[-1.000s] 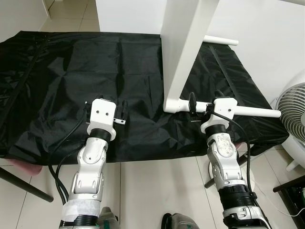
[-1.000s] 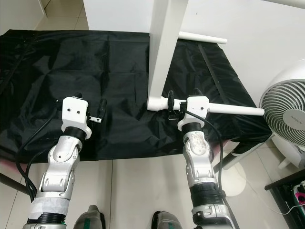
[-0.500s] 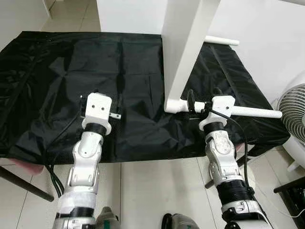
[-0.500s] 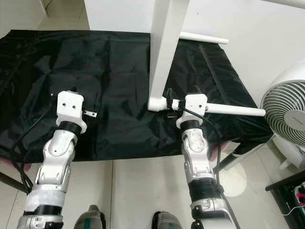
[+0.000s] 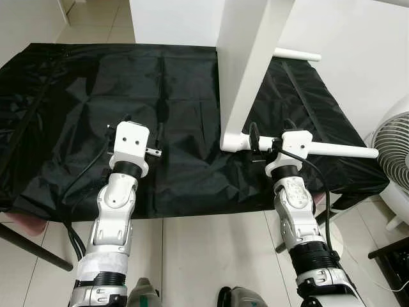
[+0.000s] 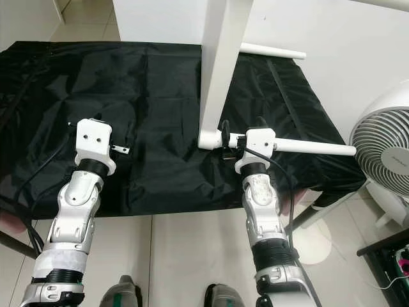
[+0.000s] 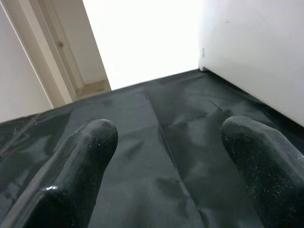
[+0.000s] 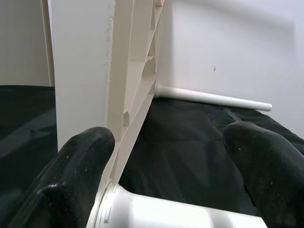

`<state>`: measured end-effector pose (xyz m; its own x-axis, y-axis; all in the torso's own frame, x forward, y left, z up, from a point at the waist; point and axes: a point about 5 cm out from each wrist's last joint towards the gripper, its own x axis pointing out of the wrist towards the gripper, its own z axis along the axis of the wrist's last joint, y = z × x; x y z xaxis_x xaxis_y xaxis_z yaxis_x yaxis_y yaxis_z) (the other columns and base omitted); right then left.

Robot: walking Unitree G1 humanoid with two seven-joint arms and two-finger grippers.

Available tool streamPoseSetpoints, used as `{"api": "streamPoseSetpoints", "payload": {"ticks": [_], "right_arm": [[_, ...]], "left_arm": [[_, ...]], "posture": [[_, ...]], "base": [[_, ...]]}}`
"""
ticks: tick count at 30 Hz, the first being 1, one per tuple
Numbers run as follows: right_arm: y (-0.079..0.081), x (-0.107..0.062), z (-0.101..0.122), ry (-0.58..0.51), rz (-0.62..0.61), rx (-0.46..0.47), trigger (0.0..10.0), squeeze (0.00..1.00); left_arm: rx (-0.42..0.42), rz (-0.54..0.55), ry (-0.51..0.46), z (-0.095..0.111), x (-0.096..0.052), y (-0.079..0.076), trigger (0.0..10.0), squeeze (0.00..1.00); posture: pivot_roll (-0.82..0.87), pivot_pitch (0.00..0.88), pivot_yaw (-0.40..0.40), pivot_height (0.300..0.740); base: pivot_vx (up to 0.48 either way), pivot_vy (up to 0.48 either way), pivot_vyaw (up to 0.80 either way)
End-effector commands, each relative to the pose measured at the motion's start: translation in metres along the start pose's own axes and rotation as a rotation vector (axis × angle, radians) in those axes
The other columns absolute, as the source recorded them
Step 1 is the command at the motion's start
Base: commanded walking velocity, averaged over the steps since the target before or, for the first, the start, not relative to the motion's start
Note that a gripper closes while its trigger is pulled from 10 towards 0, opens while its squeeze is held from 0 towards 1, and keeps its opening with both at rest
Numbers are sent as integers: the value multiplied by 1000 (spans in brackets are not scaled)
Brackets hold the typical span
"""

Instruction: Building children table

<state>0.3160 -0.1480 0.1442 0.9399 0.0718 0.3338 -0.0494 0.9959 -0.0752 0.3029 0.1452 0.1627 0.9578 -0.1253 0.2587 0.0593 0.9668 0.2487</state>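
— Left eye view first: what do we have nearest us?

— Tiled floor, then the near edge of the black cloth over the work surface. A white fan stands off the right edge, well apart from our arms.

— And the table?

— The white children's table top stands on its edge near the cloth's right side, rising out of frame. One white leg runs from its lower corner along the near edge toward the right, long axis level. A second leg lies the same way at the far right corner.

— Our right arm?

— Forearm upright from below, right gripper at the near leg's joint with the top. In the right wrist view its fingers stand spread above the leg, not closed on it.

— Left?

— Left gripper is raised over the near-left cloth, fingers parted, holding nothing.
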Motion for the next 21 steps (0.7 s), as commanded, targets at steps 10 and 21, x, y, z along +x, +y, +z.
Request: {"api": "streamPoseSetpoints", "payload": {"ticks": [10, 21], "right_arm": [[-4, 1, 1, -17, -5, -13, 10000, 0], [-5, 2, 0, -22, -12, -17, 10000, 0]], "left_arm": [[22, 108, 7, -3, 1, 9, 10000, 0], [30, 72, 6, -4, 1, 8, 10000, 0]], "posture": [[78, 0, -9, 740], [80, 0, -6, 740]], "base": [[0, 0, 0], [0, 0, 0]]}}
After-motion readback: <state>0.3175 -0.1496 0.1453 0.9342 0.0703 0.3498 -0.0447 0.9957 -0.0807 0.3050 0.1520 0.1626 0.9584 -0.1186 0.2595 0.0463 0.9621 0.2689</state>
